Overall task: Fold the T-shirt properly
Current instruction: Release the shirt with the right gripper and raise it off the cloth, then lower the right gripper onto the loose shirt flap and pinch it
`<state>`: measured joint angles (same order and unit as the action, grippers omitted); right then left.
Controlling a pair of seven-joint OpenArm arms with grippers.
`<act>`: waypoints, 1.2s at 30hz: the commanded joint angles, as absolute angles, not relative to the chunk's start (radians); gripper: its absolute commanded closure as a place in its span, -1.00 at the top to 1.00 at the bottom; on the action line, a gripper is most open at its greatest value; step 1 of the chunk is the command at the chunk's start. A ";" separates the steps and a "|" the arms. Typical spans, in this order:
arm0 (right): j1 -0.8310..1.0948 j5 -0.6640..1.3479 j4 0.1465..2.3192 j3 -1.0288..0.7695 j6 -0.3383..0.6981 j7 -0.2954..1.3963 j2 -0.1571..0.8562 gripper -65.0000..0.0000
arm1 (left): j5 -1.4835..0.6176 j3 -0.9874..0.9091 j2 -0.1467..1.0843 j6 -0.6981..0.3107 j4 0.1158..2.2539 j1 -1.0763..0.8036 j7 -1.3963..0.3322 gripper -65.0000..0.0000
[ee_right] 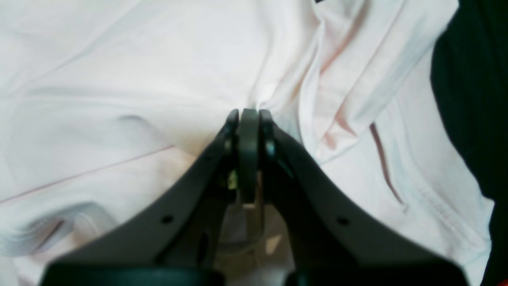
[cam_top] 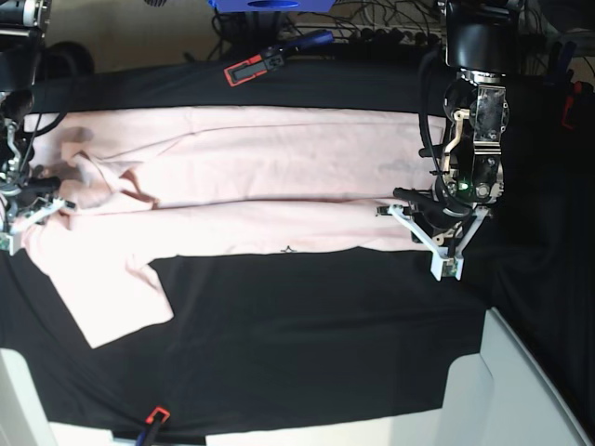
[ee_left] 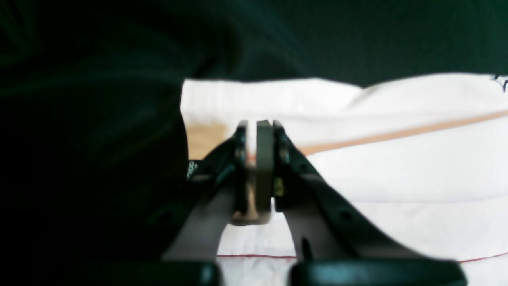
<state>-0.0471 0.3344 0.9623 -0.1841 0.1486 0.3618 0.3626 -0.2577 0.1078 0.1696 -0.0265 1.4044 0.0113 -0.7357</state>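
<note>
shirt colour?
Pale pink T-shirt, a small dark logo on the side showing. Clearest in the base view, against the black cloth.

black cloth (cam_top: 307, 325) is covering the table, wrinkling slightly. cables (cam_top: 372, 32) are tangling along the far edge beside a blue box (cam_top: 258, 5). a red-black clamp (cam_top: 265, 63) is lying there. pale floor (cam_top: 121, 32) is showing beyond, evenly lit.
</note>
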 commanded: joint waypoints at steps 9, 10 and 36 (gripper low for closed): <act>-0.068 0.341 0.981 -0.193 0.150 0.390 0.381 -0.87 | -0.249 0.105 0.189 -0.024 1.426 0.025 -0.783 -0.33; -0.068 0.341 0.981 -0.193 0.150 0.390 0.381 -0.85 | -0.249 0.104 0.191 -0.024 1.431 0.025 -0.783 -0.25; -0.153 0.332 1.268 -0.367 0.154 0.661 0.372 0.40 | -0.260 0.010 0.188 -0.024 1.492 0.047 -0.786 -0.20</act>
